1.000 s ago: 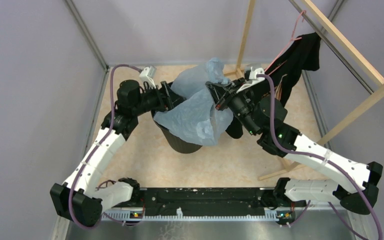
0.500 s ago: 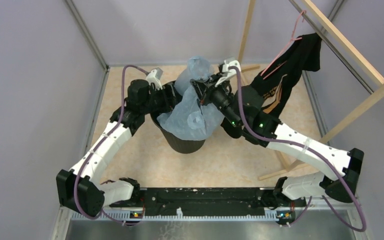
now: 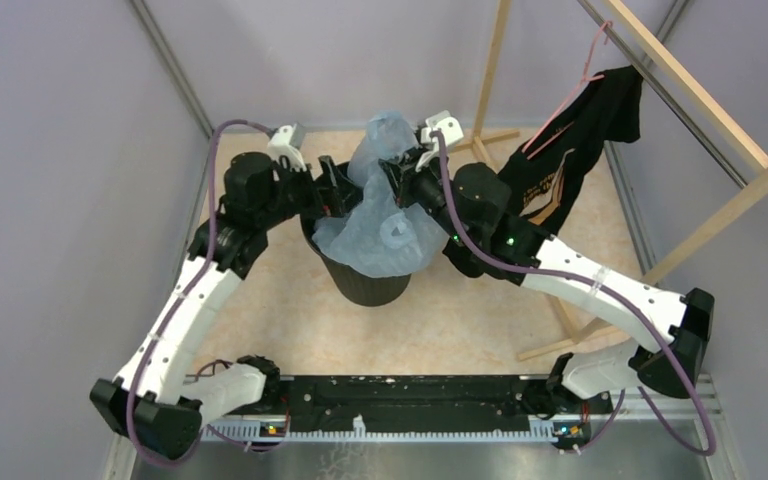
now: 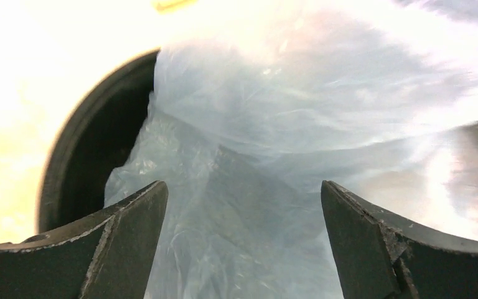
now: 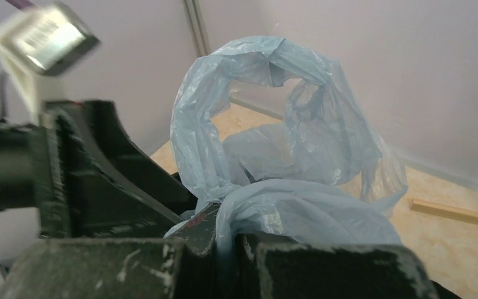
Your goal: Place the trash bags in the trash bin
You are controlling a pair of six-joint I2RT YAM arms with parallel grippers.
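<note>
The round black plastic trash bin [image 3: 365, 288] is standing upright on the beige speckled tabletop [image 3: 280, 310], between the two arms and toward the far wall. A pale blue translucent plastic trash bag [image 3: 380, 235] is lying draped over its mouth, hiding most of the rim and spilling down the near side; the bag's upper part is rising above the bin in a loose, open loop. The left arm [image 3: 200, 290] is reaching in from the left; the left arm's jaws are standing wide open at the bin's left rim, with the bag's film filling the gap between them, and I cannot tell whether it is touching either one. The right arm [image 3: 580, 280] is reaching across from the right; the right arm's jaws are pinching shut on a bunched fold of the bag just under the loop. Behind the right arm, a black garment [image 3: 600, 110] is hanging from a pink hanger [image 3: 582, 78] on a light wooden frame [image 3: 700, 92].
</note>
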